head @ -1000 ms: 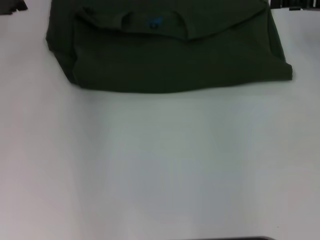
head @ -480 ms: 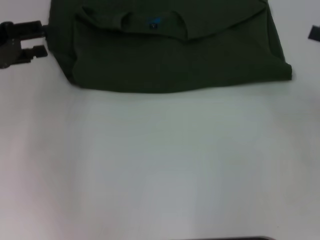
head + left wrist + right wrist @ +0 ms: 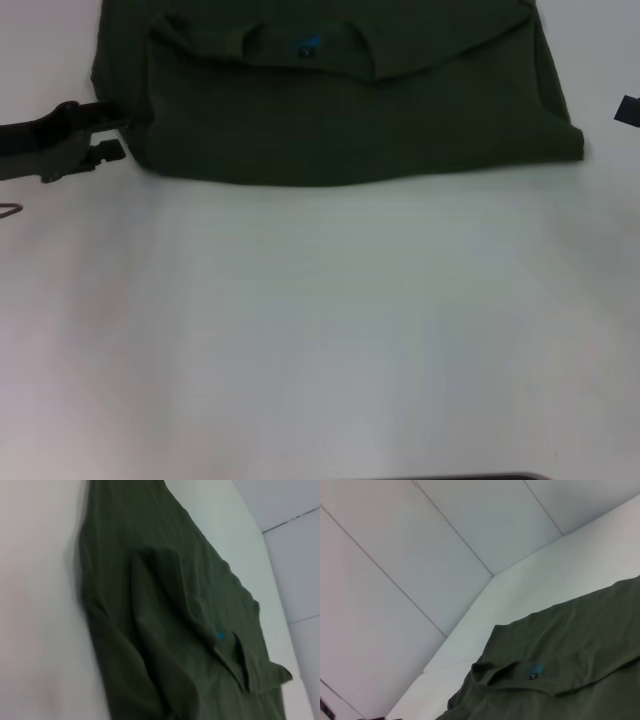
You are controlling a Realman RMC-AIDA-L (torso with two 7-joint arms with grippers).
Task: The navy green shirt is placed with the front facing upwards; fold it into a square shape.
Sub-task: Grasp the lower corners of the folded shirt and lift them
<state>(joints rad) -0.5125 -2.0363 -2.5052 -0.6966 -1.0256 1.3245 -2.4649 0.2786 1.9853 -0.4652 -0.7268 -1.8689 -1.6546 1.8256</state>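
While folded — one navy green shirt (image 3: 340, 100)

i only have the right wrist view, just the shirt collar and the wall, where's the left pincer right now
Observer: In the head view, the left pincer is at the left edge of the navy green shirt, near its front corner and low over the white table.
Operator: open or shut
Observer: Open. Its tips are right at the edge of the cloth, but I cannot tell if they touch it.
Operator: and the right one
Observer: Only a dark bit of the right pincer shows, at the head view's right edge. It is apart from the shirt's right side.
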